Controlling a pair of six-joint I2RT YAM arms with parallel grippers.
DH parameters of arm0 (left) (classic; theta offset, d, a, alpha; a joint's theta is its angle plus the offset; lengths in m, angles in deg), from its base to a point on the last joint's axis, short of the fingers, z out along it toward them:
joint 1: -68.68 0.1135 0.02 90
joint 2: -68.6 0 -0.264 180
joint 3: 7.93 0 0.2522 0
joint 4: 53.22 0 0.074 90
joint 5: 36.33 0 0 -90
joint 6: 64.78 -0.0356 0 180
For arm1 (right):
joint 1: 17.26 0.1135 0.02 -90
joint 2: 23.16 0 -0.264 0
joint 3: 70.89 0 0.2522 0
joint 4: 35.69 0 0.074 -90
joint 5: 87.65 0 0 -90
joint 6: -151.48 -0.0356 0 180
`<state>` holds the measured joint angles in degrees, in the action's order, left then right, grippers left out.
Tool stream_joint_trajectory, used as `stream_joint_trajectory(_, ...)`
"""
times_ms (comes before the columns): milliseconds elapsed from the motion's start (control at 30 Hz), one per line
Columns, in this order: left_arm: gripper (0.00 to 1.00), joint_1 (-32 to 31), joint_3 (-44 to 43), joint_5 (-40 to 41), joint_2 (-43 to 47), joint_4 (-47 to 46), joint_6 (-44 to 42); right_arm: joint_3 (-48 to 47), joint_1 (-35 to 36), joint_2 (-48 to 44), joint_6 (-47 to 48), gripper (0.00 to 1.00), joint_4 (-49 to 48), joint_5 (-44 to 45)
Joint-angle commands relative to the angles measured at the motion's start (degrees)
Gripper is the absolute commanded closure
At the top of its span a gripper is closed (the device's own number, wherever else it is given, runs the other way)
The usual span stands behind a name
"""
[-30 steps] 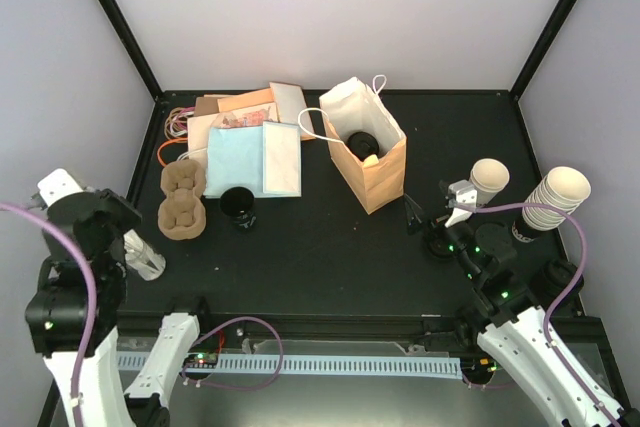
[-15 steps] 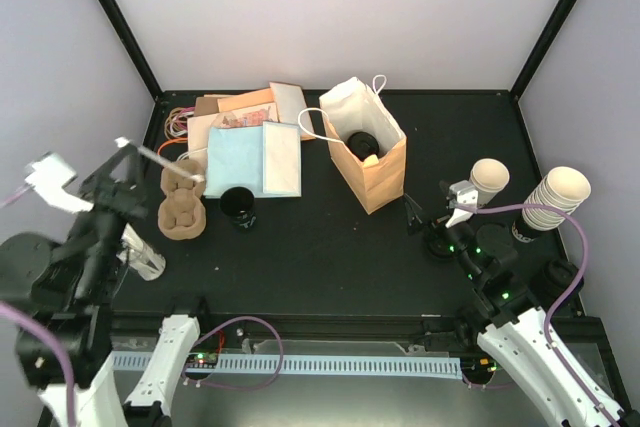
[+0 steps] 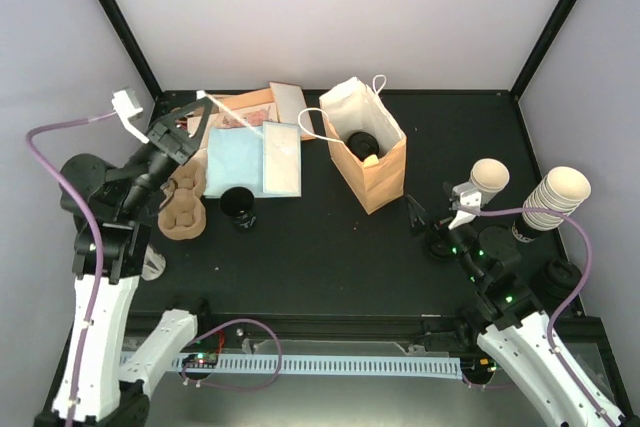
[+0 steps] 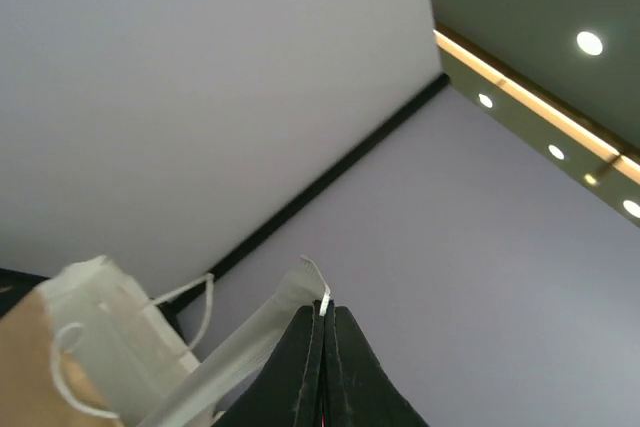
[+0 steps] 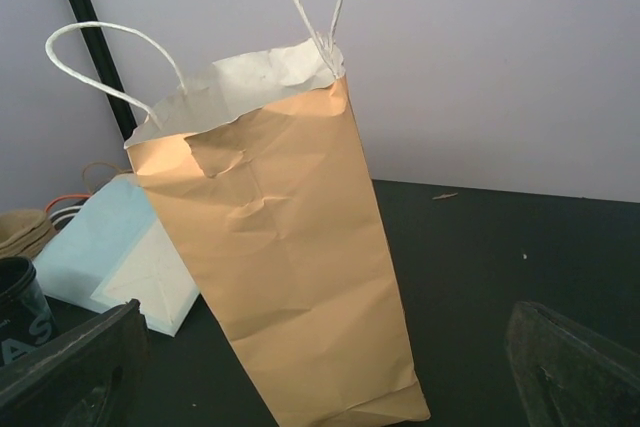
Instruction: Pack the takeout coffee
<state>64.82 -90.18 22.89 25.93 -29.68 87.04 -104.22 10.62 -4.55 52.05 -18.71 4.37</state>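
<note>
Stands a brown paper bag with white twine handles (image 3: 382, 183) upright and open on the black tabletop (image 3: 320, 252). Holds the takeout coffee, a dark cup under a round black plastic lid (image 3: 360, 143), inside that bag at its near corner, only the lid and a sliver of side in sight. Pinches a thin white paper strip (image 4: 245, 347) in the tightly closed left gripper (image 4: 325, 315), in the air well left of the bag. Aims the right gripper (image 5: 325, 317) at the bag from its right, jaws spread wide, gripping nothing. Sets a dark lidded cup with pale lettering (image 3: 238, 205) and a light blue flat envelope (image 3: 240, 162) left of the bag, stacked lidless cream paper cups (image 3: 553, 199) well to its right.
</note>
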Motion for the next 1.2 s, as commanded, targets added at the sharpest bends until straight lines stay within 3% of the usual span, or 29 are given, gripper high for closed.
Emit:
stream_joint_trajectory(0,0.98,-8.5,-1.6,4.1,-5.4,-10.2,-1.4,-1.9,-0.2,-0.3,0.8,0.00,0.7,1.9)
stream_joint_trajectory(267,0.98,-20.1,-7.5,9.0,-18.1,-14.7,-6.7,-3.4,-0.2,0.1,1.8,0.00,2.2,3.4)
stream_joint_trajectory(433,0.98,-22.3,-10.6,12.7,-24.8,-14.4,-11.6,-3.9,-0.2,-0.4,2.2,0.00,3.3,4.0)
stream_joint_trajectory(767,0.98,-23.1,-16.0,12.9,-39.1,-17.6,-12.0,-3.4,-0.2,-0.9,2.3,0.00,3.9,4.9)
stream_joint_trajectory(800,0.95,-23.1,-16.8,12.9,-40.4,-17.5,-12.1,-3.3,-0.2,-0.9,2.3,0.00,3.8,5.0)
stream_joint_trajectory(833,0.85,-23.3,-18.0,12.7,-41.7,-16.8,-12.5,-3.2,-0.2,-0.8,2.2,0.00,3.6,5.0)
stream_joint_trajectory(933,0.31,-23.9,-23.0,12.6,-46.0,-11.6,-16.0,-3.0,-0.2,-0.6,2.1,0.00,3.5,5.0)
stream_joint_trajectory(1000,0.06,-24.0,-26.1,12.4,-48.1,-7.1,-19.6,-3.1,-0.2,-0.5,2.1,0.00,3.5,4.9)
stream_joint_trajectory(1033,0.02,-24.0,-27.2,12.3,-48.7,-5.1,-20.9,-3.1,-0.2,-0.5,2.1,0.00,3.6,4.9)
stream_joint_trajectory(1167,0.01,-24.1,-27.5,12.9,-47.4,0.0,-24.6,-3.0,-0.2,-0.8,2.1,0.00,3.9,5.1)
